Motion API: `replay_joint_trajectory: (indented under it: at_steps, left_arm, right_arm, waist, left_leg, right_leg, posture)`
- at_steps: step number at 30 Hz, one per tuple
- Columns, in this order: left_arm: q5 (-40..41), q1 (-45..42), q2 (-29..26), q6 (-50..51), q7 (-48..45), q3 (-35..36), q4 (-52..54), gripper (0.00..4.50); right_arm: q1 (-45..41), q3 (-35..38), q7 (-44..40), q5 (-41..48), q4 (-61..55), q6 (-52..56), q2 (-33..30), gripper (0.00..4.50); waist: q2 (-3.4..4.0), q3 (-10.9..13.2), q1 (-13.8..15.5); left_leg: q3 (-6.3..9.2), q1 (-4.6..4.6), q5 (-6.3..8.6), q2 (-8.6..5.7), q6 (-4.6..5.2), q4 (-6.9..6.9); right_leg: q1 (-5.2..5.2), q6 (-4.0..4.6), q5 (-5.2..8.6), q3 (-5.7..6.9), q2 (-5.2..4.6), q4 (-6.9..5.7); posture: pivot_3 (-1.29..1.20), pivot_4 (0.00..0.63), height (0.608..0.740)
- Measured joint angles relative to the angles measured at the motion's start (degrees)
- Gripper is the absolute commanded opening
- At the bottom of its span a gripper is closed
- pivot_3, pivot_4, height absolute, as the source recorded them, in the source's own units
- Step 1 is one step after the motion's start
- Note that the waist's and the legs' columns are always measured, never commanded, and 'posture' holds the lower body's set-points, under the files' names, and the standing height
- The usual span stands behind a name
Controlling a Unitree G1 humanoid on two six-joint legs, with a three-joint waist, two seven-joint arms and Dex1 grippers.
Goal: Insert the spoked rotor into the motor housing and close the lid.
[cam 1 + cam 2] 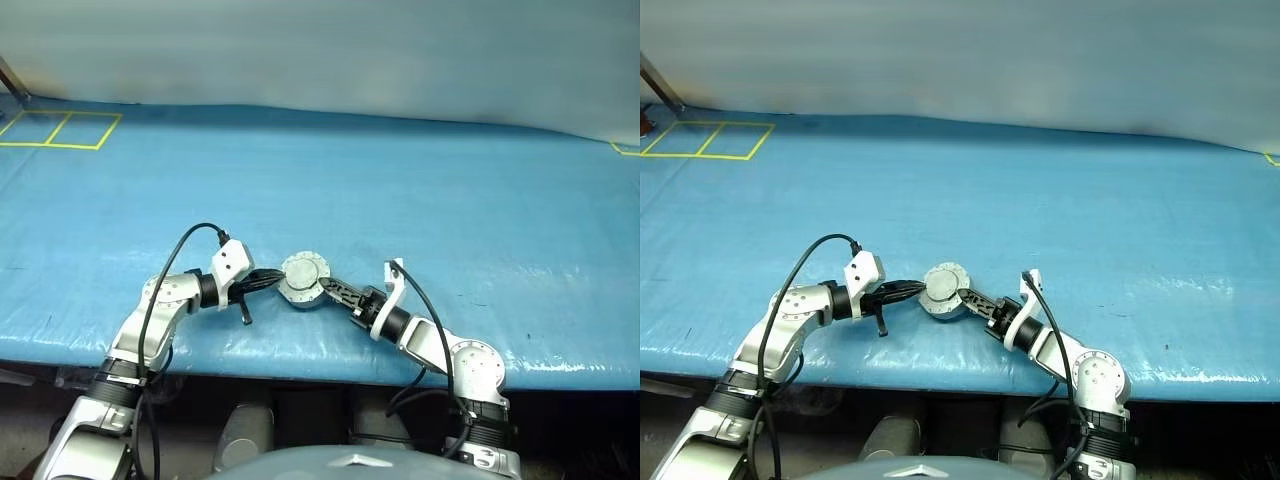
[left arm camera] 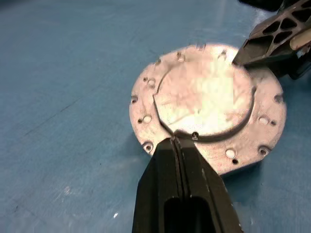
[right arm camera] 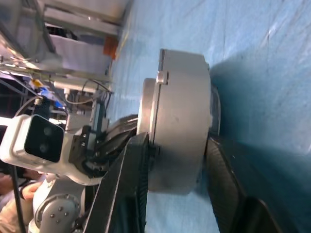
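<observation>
Near the desk's (image 1: 420, 200) front edge, my left claw (image 2: 176, 141) is pressed together, its tip resting on the lid (image 2: 206, 99) of the shut housing (image 1: 303, 279). My right claw (image 3: 177, 160) straddles the housing, one finger on the lid side, one beneath, partly open; I can't tell if it grips. Yellow tape squares (image 1: 60, 130) sit far left.

Both arms reaching in low toward the centre, forearms angled inward, wrists nearly level. Left gripper (image 1: 272, 279) with fingers (image 2: 181, 170) pressed tight together, tips pointing in from the left. Right gripper (image 1: 325, 288) coming in from the right, fingers (image 3: 127, 194) spread apart, one either side.
</observation>
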State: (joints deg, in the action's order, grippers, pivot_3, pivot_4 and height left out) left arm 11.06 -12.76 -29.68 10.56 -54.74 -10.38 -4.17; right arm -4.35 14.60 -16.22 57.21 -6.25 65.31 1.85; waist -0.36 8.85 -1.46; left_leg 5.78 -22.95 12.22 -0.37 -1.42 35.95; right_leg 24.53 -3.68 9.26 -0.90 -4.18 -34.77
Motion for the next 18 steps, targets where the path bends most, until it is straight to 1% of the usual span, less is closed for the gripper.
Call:
replay_joint_trajectory:
  at_steps: [5,7,8,12,14,18]
  left_arm:
    - [0.00,-0.02,0.03,0.00,0.01,0.00,0.03,0.00]
    - [-0.01,-0.02,0.07,0.00,0.01,0.00,0.03,0.00]
    - [-0.01,0.02,0.07,0.00,-0.02,0.00,0.03,0.00]
    - [0.12,0.21,0.40,0.01,0.32,0.21,0.04,0.00]
    - [0.81,0.52,1.38,0.64,0.75,0.94,0.05,0.00]
    - [5.15,1.24,4.28,4.61,1.80,4.05,0.03,0.00]
  right_arm:
    - [-0.02,-0.06,0.10,0.36,0.34,-0.27,-0.15,1.54]
    - [-0.08,-0.16,0.13,0.36,0.35,-0.32,-0.38,1.27]
    - [-0.10,-0.16,0.14,0.41,0.36,-0.34,-0.42,1.21]
    - [-0.16,-0.15,0.18,0.48,0.41,-0.47,-0.41,1.21]
    - [-0.15,-0.10,0.25,0.70,0.40,-0.55,-0.37,1.21]
    - [-0.21,0.64,1.17,2.01,0.38,-1.30,0.16,1.21]
  waist:
    - [0.01,0.01,-0.05]
    - [0.01,0.01,-0.05]
    - [0.02,0.01,-0.03]
    - [0.02,0.01,-0.02]
    - [0.03,0.02,-0.03]
    - [0.06,0.11,-0.11]
  left_leg:
    - [0.00,0.00,0.01,0.00,-0.01,-0.01]
    - [0.00,-0.01,0.01,0.00,-0.01,-0.01]
    - [0.00,-0.01,0.01,0.00,-0.01,-0.01]
    - [0.00,-0.01,0.01,0.00,-0.02,-0.01]
    - [0.00,-0.03,0.01,0.00,-0.02,-0.01]
    - [0.04,-0.25,0.00,0.00,0.00,0.01]
  right_leg:
    - [0.01,0.00,0.00,0.00,-0.01,0.01]
    - [0.01,0.00,0.00,0.00,-0.01,0.01]
    - [0.01,0.00,0.00,0.00,-0.01,0.01]
    - [0.01,0.00,0.00,0.01,-0.03,0.01]
    - [0.02,-0.01,0.00,0.02,-0.04,0.03]
    - [0.16,-0.01,0.00,0.10,-0.03,0.03]
  posture:
    - [0.00,0.150,0.740]
    - [0.00,0.150,0.740]
    - [0.00,0.150,0.740]
    - [0.00,0.150,0.740]
    - [0.00,0.150,0.740]
    - [0.00,0.150,0.740]
